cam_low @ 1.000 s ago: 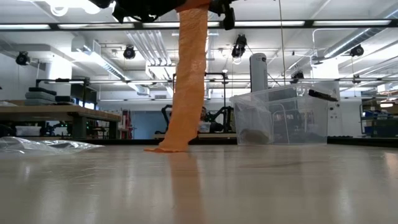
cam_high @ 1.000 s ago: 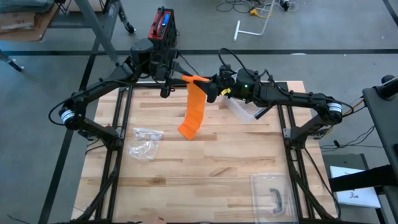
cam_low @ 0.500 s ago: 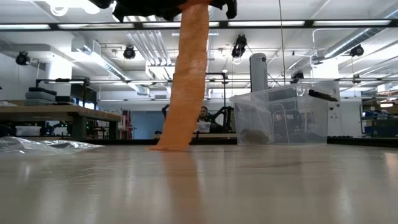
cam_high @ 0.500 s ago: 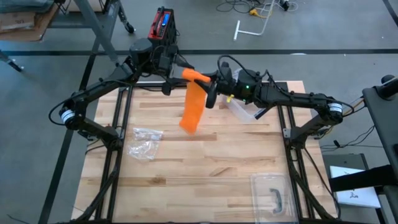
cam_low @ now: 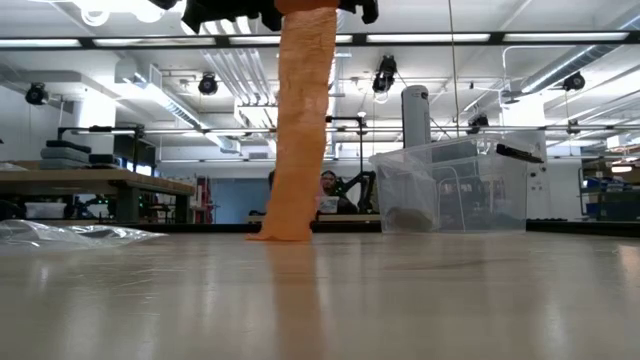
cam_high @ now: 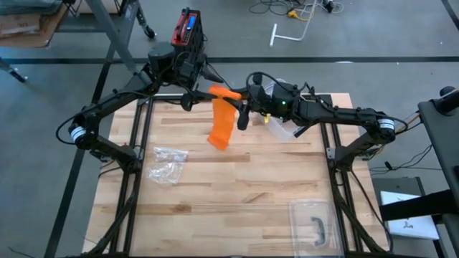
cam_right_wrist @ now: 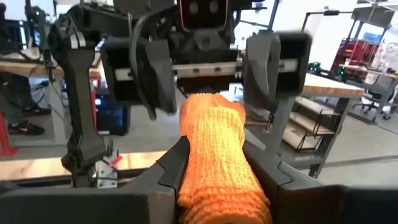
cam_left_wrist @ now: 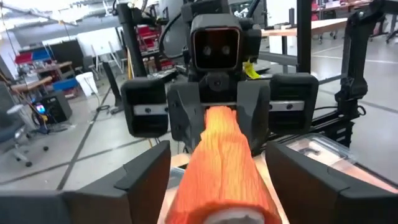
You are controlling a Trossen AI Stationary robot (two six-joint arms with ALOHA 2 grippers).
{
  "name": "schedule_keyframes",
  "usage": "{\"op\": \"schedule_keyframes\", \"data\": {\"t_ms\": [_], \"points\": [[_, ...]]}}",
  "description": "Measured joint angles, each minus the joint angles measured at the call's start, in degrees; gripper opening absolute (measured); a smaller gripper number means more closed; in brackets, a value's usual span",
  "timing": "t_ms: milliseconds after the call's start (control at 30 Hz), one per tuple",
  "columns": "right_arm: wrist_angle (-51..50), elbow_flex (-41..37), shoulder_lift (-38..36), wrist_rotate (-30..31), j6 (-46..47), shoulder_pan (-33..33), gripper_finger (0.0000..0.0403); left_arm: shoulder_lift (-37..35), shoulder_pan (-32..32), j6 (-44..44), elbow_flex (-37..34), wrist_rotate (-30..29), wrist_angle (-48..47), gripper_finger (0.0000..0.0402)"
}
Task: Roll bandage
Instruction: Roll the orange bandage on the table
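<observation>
An orange bandage roll [cam_high: 224, 92] hangs level high above the table's far edge, between my two grippers. Its loose tail [cam_high: 220, 129] drops from the roll, and its lower end [cam_low: 285, 232] rests on the wooden table [cam_high: 237, 186]. My right gripper [cam_right_wrist: 217, 168] is shut on the roll's right end. My left gripper [cam_left_wrist: 227, 180] faces it from the left and is open. Its fingers [cam_left_wrist: 146, 177] stand wide on either side of the roll's left end, apart from it. My right gripper pinches the roll's right end [cam_right_wrist: 214, 149] between its two fingers. It comes in level from the table's right, fingers lying along the roll. The roll is lifted clear and level; the tail hangs below it, fairly straight, down to the table.
A clear plastic bin [cam_low: 455, 190] stands at the far right, just under my right arm. A crumpled clear bag [cam_high: 166, 163] lies at the left. A clear lid with a dark handle [cam_high: 315, 223] sits at the near right corner. The table's middle and near part are bare wood.
My left gripper has opened off the roll's left end. Both wrists have rolled in place. The roll has turned in my right gripper and taken up some tail: the hanging part is shorter, and its lower end has been drawn toward the far edge, still touching the table.
</observation>
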Motion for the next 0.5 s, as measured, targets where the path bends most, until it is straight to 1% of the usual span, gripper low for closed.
{"op": "schedule_keyframes", "data": {"t_ms": [233,367,500], "points": [[0.2,0.0,0.1,0.3,-1.7,0.6,0.0099,0.0,-0.2,1.5,0.0,0.0,-0.2,0.0222],[0.9,0.0,0.1,0.5,-3.3,0.7,0.0101,0.0,-0.2,1.6,-0.1,0.0,-1.4,0.0209],[1.3,0.0,0.1,0.5,-4.8,0.9,0.0095,0.0,-0.2,1.7,-0.1,0.0,-2.4,0.0199]]}}
